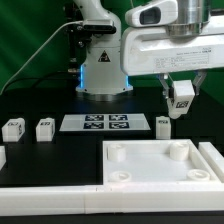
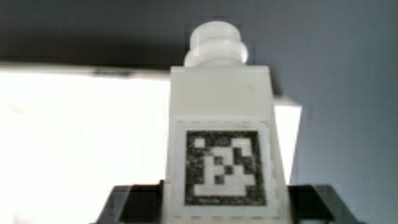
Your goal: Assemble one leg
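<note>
My gripper [image 1: 181,101] is shut on a leg [image 1: 182,105], a small white block with a black-and-white tag, and holds it in the air above the table at the exterior view's right. In the wrist view the leg [image 2: 224,140] stands between my black fingers [image 2: 135,204], its rounded peg pointing away. The large white tray-like piece [image 1: 160,164] with round corner sockets lies below and in front. Three more legs lie on the black table: two at the exterior view's left [image 1: 12,128] [image 1: 44,128] and one [image 1: 163,125] beside the marker board.
The marker board [image 1: 104,123] lies flat in the middle of the table. The robot base [image 1: 103,70] stands behind it. A white rail [image 1: 50,198] runs along the front edge.
</note>
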{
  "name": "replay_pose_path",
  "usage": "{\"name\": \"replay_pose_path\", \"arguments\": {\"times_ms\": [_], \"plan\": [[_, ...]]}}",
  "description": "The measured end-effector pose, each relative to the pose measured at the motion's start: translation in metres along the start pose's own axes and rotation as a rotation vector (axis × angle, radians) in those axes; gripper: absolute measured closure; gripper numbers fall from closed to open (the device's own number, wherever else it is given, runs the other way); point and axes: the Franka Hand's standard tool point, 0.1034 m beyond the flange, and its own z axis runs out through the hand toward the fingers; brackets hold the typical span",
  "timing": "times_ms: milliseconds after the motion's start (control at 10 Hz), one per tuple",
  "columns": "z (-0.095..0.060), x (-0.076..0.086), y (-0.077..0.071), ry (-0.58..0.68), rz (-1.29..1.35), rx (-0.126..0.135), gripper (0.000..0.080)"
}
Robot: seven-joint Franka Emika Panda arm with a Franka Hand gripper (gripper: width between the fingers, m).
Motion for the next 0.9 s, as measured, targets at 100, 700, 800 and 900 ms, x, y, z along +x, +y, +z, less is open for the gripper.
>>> {"name": "replay_pose_path", "arguments": {"times_ms": [100,700,800,900], "plan": [[-0.005,0.016,0.002,0.117,0.003,0.007,0.0505],[-0.003,0.037,0.006,0.23,-0.007,0.013,0.0505],[-0.002,0.037,0.006,0.227,-0.007,0.013,0.0505],[-0.003,0.039,0.005,0.248,-0.007,0.014,0.0505]]}}
